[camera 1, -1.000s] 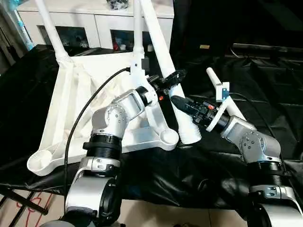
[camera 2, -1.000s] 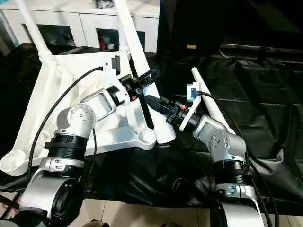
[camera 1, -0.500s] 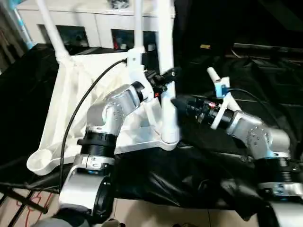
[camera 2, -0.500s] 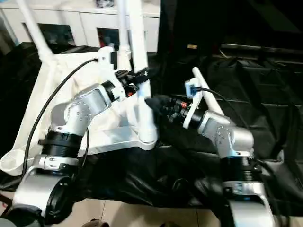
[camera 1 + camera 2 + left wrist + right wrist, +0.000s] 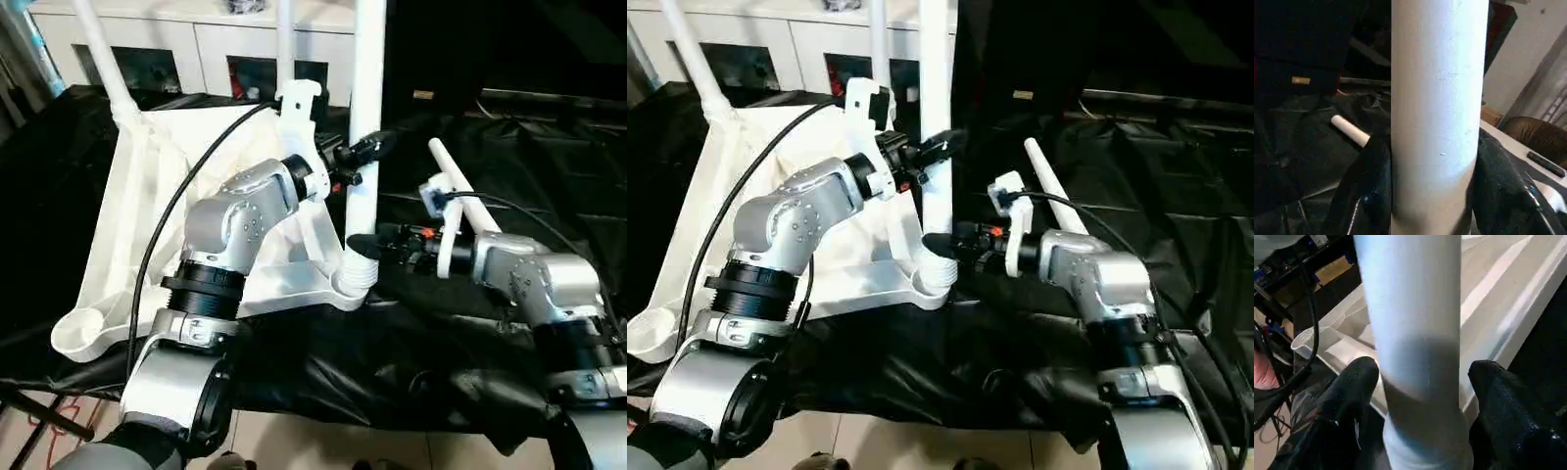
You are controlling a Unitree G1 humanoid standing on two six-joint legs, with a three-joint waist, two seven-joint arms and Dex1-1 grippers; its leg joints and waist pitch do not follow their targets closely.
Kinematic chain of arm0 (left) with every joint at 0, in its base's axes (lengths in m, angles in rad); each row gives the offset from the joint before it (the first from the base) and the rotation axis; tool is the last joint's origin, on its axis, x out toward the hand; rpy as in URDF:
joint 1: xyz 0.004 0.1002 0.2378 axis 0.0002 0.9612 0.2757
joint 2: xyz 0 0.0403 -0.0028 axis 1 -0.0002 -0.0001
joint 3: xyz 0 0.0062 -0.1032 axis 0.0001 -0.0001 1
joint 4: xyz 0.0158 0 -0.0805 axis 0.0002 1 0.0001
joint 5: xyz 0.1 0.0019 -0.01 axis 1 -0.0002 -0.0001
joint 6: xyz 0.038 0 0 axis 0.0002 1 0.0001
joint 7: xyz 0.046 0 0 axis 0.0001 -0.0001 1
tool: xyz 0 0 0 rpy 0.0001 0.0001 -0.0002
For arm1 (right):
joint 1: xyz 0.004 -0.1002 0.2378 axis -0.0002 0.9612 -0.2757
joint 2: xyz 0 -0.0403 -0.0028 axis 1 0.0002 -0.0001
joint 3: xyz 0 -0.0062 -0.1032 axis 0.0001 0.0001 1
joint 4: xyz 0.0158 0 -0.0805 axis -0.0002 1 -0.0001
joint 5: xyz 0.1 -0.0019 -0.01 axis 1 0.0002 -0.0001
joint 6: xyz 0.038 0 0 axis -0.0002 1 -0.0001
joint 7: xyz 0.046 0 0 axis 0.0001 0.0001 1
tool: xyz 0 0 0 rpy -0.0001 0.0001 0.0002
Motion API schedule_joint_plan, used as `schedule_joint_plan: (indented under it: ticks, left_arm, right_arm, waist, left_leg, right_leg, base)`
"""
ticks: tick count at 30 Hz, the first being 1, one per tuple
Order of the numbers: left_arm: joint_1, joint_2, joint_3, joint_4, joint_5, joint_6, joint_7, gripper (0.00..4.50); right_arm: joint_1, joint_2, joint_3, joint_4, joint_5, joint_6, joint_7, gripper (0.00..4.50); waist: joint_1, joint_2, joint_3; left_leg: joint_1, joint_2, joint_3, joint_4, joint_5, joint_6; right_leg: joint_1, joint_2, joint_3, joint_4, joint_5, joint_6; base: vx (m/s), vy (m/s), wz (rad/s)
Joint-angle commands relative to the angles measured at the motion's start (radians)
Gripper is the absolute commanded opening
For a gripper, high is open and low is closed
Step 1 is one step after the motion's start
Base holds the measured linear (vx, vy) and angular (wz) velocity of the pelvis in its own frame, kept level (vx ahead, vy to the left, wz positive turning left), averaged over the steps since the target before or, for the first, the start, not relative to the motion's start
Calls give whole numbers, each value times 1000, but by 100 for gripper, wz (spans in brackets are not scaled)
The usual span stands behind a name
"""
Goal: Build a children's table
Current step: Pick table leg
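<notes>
— While the tabletop (image 5: 186, 196) is lying upside down on the black cloth (image 5: 549, 166), where is the leg (image 5: 364, 127) standing?

— It is standing upright, with its threaded end held just over the round corner socket (image 5: 355, 277) nearest to the robot, on the right side of the tabletop.

— Is the left gripper (image 5: 364, 154) holding it?

— Yes. Its black fingers (image 5: 1371, 196) are pressing on both sides of the tube, about halfway open, at a place above the socket.

— And the right gripper (image 5: 364, 243)?

— It is reaching in from the right, low down, just above the socket. The fingers (image 5: 1352, 396) are standing wide on either side of the tube, with small gaps, so they are not squeezing it.

— Are other legs visible?

— Two legs are already rising from the far corners: one at the far left (image 5: 103, 59), one at the far right (image 5: 285, 44). A fourth leg (image 5: 468, 196) is lying loose on the cloth, behind the right forearm.

— What is behind the table?

— A white cabinet (image 5: 196, 39) with glass doors.
</notes>
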Motion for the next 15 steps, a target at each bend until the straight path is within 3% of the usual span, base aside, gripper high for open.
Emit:
schedule_joint_plan:
  ticks: [1, 11, 15]
  left_arm:
    - [-7, -2, -14, -29, -8, 12, -18, 181]
    - [6, -3, -36, -60, -28, 44, -57, 181]
    - [9, -5, -37, -68, -30, 52, -68, 181]
  right_arm:
    - [-10, 0, 5, 7, -6, -15, -2, 333]
    - [-11, -3, 31, 18, -22, -39, 27, 333]
    - [-5, -6, 51, 15, -27, -46, 43, 300]
  waist:
    - [4, -18, -84]
    - [6, -19, -83]
    - [5, -19, -83]
  left_leg:
    - [13, 15, -5, -56, -121, 57]
    - [13, 15, -5, -55, -123, 57]
    - [13, 14, -4, -54, -122, 59]
  right_leg:
    - [65, -40, 35, -68, -196, -212]
    - [66, -41, 36, -67, -199, -215]
    - [66, -40, 36, -68, -199, -214]
  base:
    - [0, 0, 0]
    - [0, 0, 0]
    - [0, 0, 0]
